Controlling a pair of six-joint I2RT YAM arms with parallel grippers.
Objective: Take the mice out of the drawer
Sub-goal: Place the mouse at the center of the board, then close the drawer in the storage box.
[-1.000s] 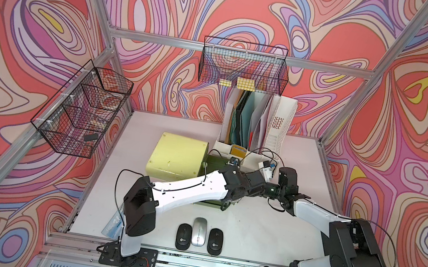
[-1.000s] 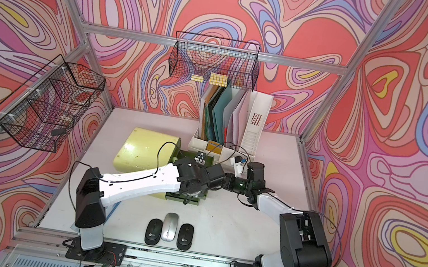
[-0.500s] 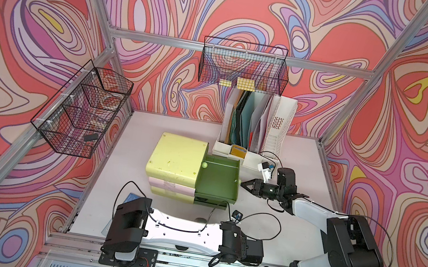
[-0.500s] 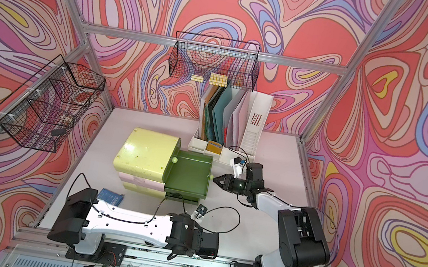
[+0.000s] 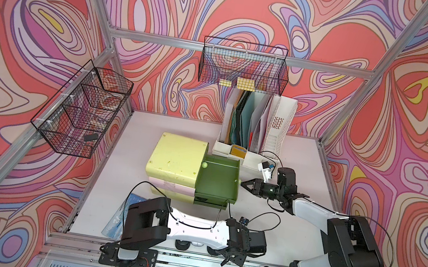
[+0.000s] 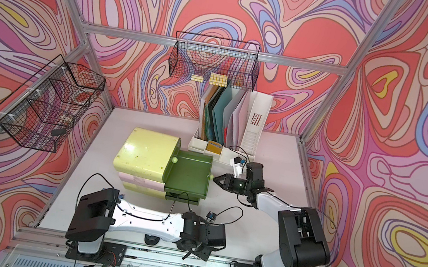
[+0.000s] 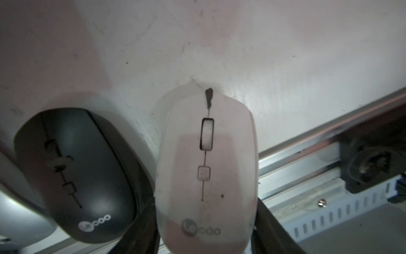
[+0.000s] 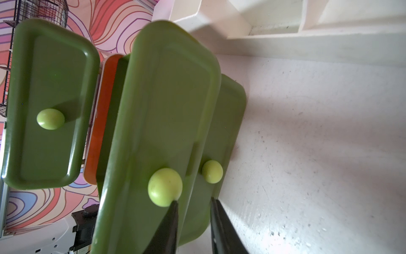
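- The drawer, green and pulled out at 3 o'clock from the yellow cabinet, shows a bare floor in both top views. A dark shape sits in the slit of the lower drawer; whether it is a mouse cannot be told.
- The loose mice in view lie out on the table at its 6 o'clock edge, in a row under the left arm: a black mouse, a silver mouse, then a second black mouse.
- The left gripper is closed on the white mouse, with its fingers against both flanks. The mouse seems to be still held above the table.
- The right gripper stands at 3 o'clock of the drawer, jaws slightly apart and empty, with 1 tip at the edge of the knob.
- Each mouse looks light, rigid and smooth-shelled. The domed back would likely slip, so the 2 flanks at mid-length seem the best hold, clear of wheel and buttons.
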